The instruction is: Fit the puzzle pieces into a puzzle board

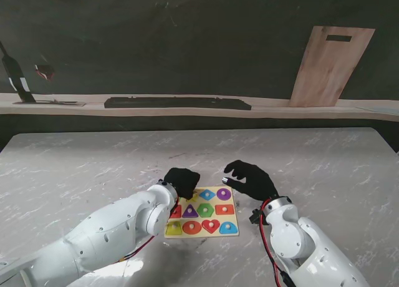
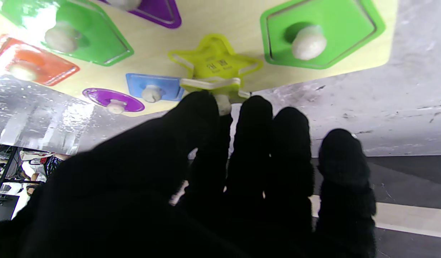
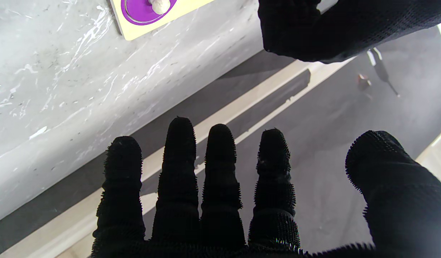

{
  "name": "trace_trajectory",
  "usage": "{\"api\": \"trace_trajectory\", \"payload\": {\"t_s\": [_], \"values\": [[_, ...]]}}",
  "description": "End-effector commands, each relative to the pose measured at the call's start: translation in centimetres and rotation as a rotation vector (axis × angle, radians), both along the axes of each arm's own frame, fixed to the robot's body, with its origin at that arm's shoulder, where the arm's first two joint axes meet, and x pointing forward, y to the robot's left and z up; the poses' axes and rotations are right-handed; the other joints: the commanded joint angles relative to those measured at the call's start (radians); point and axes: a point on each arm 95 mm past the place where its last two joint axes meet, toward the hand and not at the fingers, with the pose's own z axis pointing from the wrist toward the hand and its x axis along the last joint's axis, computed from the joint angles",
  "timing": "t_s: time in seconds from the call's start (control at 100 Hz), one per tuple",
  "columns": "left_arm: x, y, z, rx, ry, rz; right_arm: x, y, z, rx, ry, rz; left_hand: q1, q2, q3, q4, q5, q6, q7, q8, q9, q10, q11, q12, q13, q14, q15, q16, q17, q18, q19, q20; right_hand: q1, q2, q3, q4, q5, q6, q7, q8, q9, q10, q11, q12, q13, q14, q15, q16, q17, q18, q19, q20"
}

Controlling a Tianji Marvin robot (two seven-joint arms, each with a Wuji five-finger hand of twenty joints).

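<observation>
Puzzle board holds coloured pieces; left hand pinches star piece.

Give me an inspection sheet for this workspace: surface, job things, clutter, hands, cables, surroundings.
Surface: grey marbled table, bare around the board.
Job's things: puzzle board lies flat near me; most slots hold pieces. The yellow star piece sits over its star slot in the board's far row, second from the left, its knob pinched by the left hand.
Clutter: nothing seen on the table.
Hands: left hand partly closed on the star's knob; right hand open, fingers spread, hovering by the board's far right corner.
Cables: red and black wires run along the right wrist.
Surroundings: shelf behind the table with a wooden board leaning on the dark wall and a flat black bar.
</observation>
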Motion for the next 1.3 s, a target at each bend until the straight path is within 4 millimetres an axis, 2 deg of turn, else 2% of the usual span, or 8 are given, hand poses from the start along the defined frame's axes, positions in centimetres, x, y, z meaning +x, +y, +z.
{"api": "trace_trajectory", "payload": {"t_s": [0.0, 1.29], "values": [[0.0, -0.5, 0.1, 0.0, 0.01, -0.013, -0.2, 0.4, -0.1, 0.004, 0.003, 0.005, 0.005, -0.006, 0.067, 0.045, 0.007, 0.002, 0.061, 0.018, 0.01, 0.052, 0.028, 0.007, 0.044, 0.002, 0.042, 0.01, 0.008, 0.05, 0.042, 0.026, 0.013, 0.022, -0.008, 0.041, 0.009, -0.01, 0.011, 0.007, 0.022, -0.006, 0.012, 0.007, 0.019, -0.002, 0.014, 0.009, -0.01, 0.005, 0.017, 0.009], [0.9, -0.8, -0.9, 0.082, 0.027, -0.027, -0.2, 0.4, -0.1, 0.002, 0.0, 0.003, 0.007, -0.001, 0.06, 0.043, 0.005, 0.004, 0.059, 0.018, 0.008, 0.054, 0.034, 0.0, 0.045, -0.001, 0.041, 0.007, 0.008, 0.05, 0.041, 0.027, 0.013, 0.024, -0.008, 0.041, 0.008, -0.011, 0.012, 0.007, 0.024, -0.005, 0.012, 0.007, 0.018, -0.002, 0.014, 0.009, -0.011, 0.005, 0.017, 0.009]]}}
